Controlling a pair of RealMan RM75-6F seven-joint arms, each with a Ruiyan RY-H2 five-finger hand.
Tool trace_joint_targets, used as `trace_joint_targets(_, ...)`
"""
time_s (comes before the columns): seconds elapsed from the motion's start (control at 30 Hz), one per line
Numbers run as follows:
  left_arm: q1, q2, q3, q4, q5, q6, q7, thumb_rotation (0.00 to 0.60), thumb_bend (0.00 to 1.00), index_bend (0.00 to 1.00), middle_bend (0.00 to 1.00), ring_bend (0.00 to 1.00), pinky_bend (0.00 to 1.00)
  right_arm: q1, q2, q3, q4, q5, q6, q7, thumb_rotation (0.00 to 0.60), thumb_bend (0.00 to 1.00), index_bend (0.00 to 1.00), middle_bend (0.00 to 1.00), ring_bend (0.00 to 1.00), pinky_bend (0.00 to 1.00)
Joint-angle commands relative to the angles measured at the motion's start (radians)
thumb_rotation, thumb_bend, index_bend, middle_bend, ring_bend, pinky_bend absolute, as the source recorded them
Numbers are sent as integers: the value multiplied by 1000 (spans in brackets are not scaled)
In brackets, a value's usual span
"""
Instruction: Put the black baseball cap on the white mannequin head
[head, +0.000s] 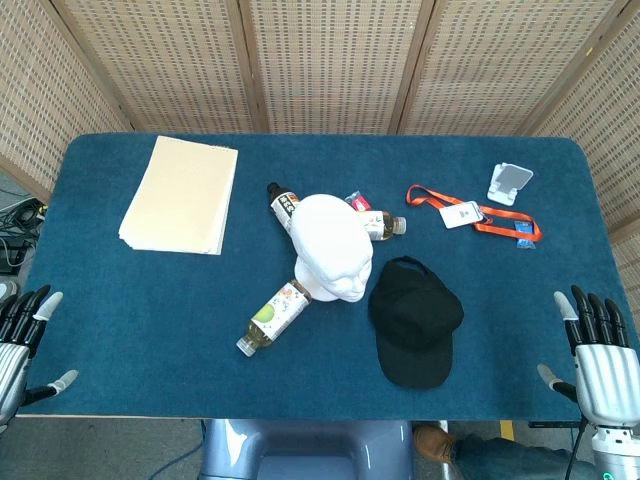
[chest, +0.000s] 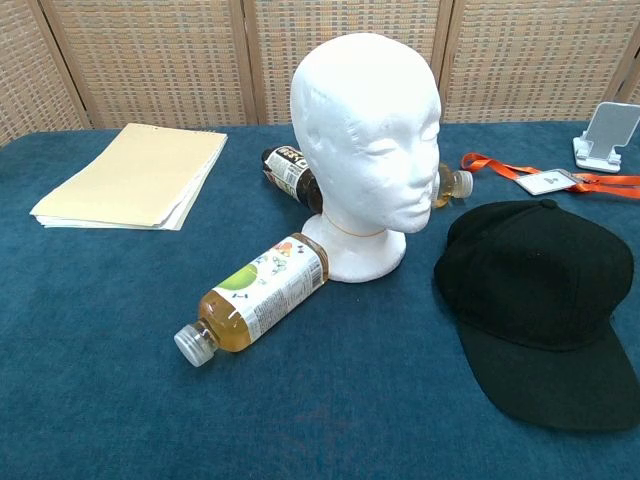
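Blue table (head: 120, 300) held black cap (head: 415, 322) flat beside mannequin head (head: 332, 247) w/ bottles (head: 272, 316) touching its base, both hands, left (head: 22, 340) & right (head: 598, 345), open & empty; risk: cap nudging head over.

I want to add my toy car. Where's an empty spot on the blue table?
Bare cloth lies in front of the paper stack, left of the near bottle, and along the front edge right of the cap. It's crowded around the mannequin head, hemmed by bottles.
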Motion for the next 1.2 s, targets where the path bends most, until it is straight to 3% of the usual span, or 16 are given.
trace_joint_targets(0.03, 0, 0, 0, 0, 0, 0, 0, 600, 0, 0, 0, 0, 0, 0, 0, 0, 0, 0, 0, -1, 600, 0, 0, 0, 0, 0)
trace_joint_targets(0.27, -3, -2, -3, 1, -6, -8, 3, 600, 0, 0, 0, 0, 0, 7, 1, 2, -3, 3, -12, -8, 600, 0, 0, 5, 0, 0)
trace_joint_targets(0.33, -6, -2, -5, -2, -13, -12, 5, 600, 0, 0, 0, 0, 0, 16, 2, 3, -3, -3, -23, -18, 600, 0, 0, 104, 100, 3)
trace_joint_targets(0.4, -7, -2, -8, -5, -15, -12, 7, 600, 0, 0, 0, 0, 0, 32, 0, 3, 12, -26, -36, -42, 600, 0, 0, 364, 400, 199)
trace_joint_targets(0.43, -8, -2, -9, -7, -15, -13, 9, 600, 0, 0, 0, 0, 0, 42, 0, -1, 24, -42, -49, -58, 600, 0, 0, 527, 602, 424)
trace_joint_targets(0.47, -9, -2, -10, -7, -15, -13, 10, 600, 0, 0, 0, 0, 0, 48, -1, -4, 29, -50, -58, -65, 600, 0, 0, 648, 741, 671)
trace_joint_targets(0.53, -12, -3, -13, -10, -19, -17, 16, 600, 0, 0, 0, 0, 0, 72, -3, -23, 46, -84, -105, -75, 600, 0, 0, 761, 867, 899)
trace_joint_targets(0.6, -17, -4, -18, -14, -26, -25, 25, 600, 0, 0, 0, 0, 0, 103, 1, -61, 68, -127, -181, -89, 600, 0, 0, 832, 946, 996)
trace_joint_targets(0.8, -26, -9, -26, -26, -40, -39, 51, 600, 0, 0, 0, 0, 0, 166, -15, -137, 125, -203, -344, -153, 600, 0, 0, 891, 1000, 1000)
trace_joint_targets(0.97, -33, -17, -30, -27, -59, -55, 71, 600, 0, 0, 0, 0, 0, 192, -70, -182, 178, -292, -361, -102, 600, 0, 0, 909, 1000, 1000)
trace_joint_targets(1.2, -38, -26, -33, -24, -68, -65, 95, 600, 0, 0, 0, 0, 0, 224, -138, -190, 250, -338, -376, -78, 600, 0, 5, 915, 1000, 1000)
